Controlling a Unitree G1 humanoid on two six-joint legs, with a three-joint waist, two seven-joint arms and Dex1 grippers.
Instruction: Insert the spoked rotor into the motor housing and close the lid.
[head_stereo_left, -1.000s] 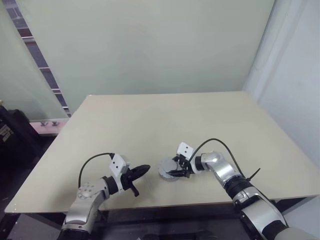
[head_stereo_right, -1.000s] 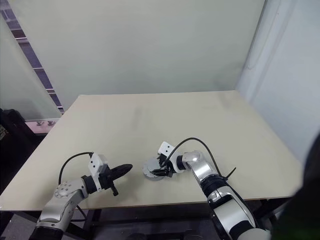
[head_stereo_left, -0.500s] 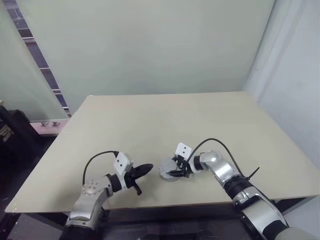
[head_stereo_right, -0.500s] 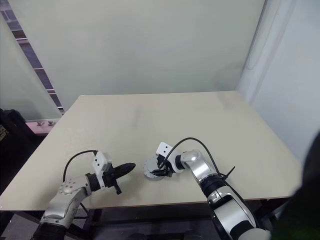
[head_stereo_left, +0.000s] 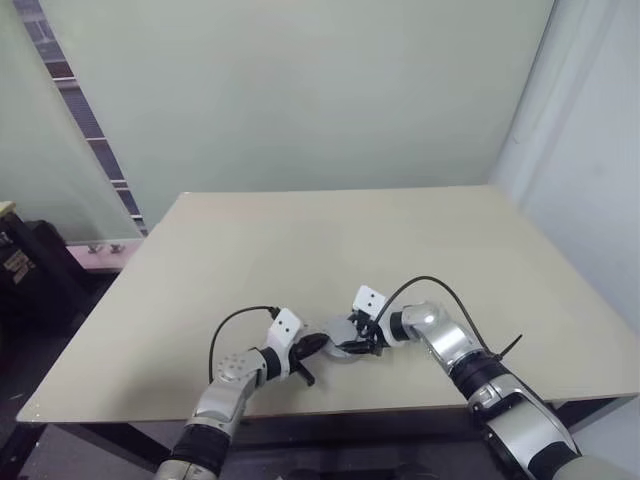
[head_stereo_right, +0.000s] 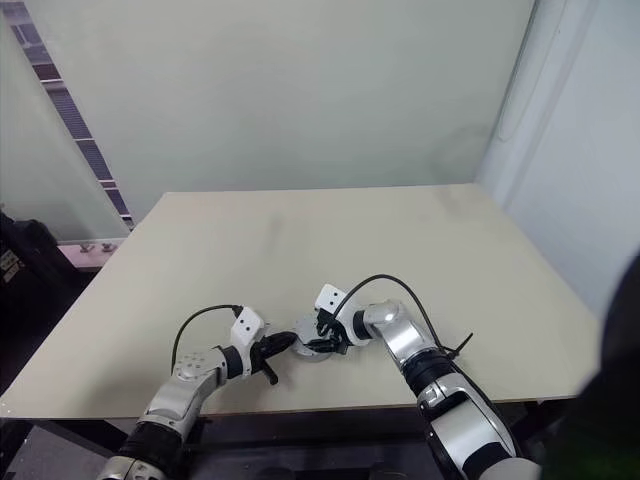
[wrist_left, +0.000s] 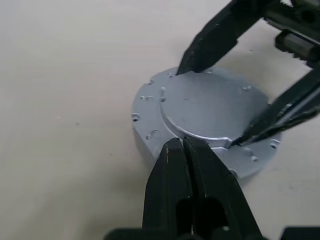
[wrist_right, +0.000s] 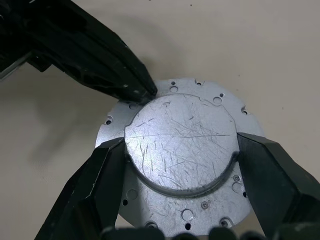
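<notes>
The motor housing (head_stereo_left: 336, 352) sits near the table's front edge with the lid (wrist_left: 210, 107) flat on top of it. The lid's top is scratched silver metal with a raised round centre and small holes around it. My right gripper (wrist_right: 180, 150) reaches in from the right, one finger against each side of the raised centre. My left gripper (wrist_left: 182, 142) is shut, and its tip touches the lid's near rim from the left. The spoked rotor is hidden.
The beige table (head_stereo_left: 330, 250) stretches bare behind the housing. Its front edge (head_stereo_left: 330, 412) runs close below both grippers. A pale wall stands beyond the far edge, and dark equipment (head_stereo_left: 30, 270) sits off the table's left side.
My left arm has swung right and forward across the table, bringing its shut tip from well left of the housing up to the lid's rim. The right gripper has stayed on the lid.
</notes>
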